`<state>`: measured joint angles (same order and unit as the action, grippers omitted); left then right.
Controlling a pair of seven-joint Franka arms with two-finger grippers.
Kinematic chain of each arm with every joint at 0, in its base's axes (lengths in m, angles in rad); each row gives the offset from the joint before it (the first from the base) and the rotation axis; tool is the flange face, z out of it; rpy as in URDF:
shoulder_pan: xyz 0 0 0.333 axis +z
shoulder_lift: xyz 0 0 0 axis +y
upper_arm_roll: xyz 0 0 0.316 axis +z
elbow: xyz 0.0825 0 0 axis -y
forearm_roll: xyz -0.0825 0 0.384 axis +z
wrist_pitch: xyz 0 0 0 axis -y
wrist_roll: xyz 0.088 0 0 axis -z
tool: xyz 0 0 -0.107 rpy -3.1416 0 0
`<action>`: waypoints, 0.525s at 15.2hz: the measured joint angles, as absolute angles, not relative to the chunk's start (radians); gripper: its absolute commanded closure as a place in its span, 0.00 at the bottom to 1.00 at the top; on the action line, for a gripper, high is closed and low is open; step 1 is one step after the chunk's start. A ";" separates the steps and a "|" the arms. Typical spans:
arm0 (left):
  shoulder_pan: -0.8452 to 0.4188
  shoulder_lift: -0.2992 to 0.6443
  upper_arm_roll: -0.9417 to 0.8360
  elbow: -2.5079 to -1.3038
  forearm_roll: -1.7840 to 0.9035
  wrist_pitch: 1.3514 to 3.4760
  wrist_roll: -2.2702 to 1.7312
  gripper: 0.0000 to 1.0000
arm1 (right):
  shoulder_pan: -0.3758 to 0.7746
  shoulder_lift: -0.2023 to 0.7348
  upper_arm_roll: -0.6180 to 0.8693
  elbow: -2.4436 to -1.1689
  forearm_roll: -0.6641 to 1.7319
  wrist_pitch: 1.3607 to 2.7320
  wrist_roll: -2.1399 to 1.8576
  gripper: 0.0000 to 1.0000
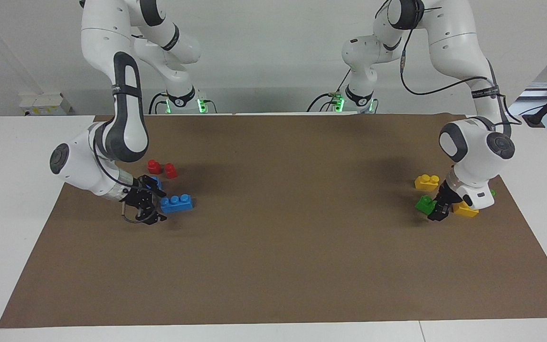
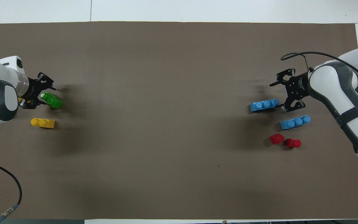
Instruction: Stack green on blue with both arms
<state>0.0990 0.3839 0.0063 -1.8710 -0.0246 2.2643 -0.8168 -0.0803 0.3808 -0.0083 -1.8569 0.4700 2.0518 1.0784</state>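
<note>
While both arms work low at their own ends of the brown mat (image 1: pixel 273 266), 8 bricks lie on it: 2 blue, 2 red, 2 yellow and 2 green.

At the left arm's end, the left gripper (image 1: pixel 437 211) is down on the mat with its pincer closing around one end of the green (image 1: pixel 423 204) 2-stud brick, which sits on the mat. 1 yellow brick (image 1: pixel 427 182) lies nearer to the robots than the green. The second yellow brick (image 1: pixel 466 210) lies just beside the gripper, partly hidden by it. Only a sliver of the darker green brick (image 1: pixel 492 193) shows past the wrist.

At the right arm's end, the right gripper (image 1: pixel 158 205) is low, its pincer released and spread wide at the end of the blue (image 1: pixel 176 203) 3-stud brick, grasping nothing. A second blue brick (image 2: pixel 295 122) lies nearer to the robots, and the 2 red bricks (image 1: pixel 154 166) (image 1: pixel 171 170) sit side by side nearer again.
</note>
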 measured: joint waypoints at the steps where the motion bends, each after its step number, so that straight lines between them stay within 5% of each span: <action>1: 0.099 0.384 0.006 -1.871 -0.025 2.265 -0.817 1.00 | -0.080 0.381 -0.008 -1.860 0.476 2.054 1.077 0.07; 8: 0.098 0.374 0.004 -1.864 -0.025 2.255 -0.817 1.00 | -0.080 0.394 -0.008 -1.870 0.491 2.091 1.075 0.26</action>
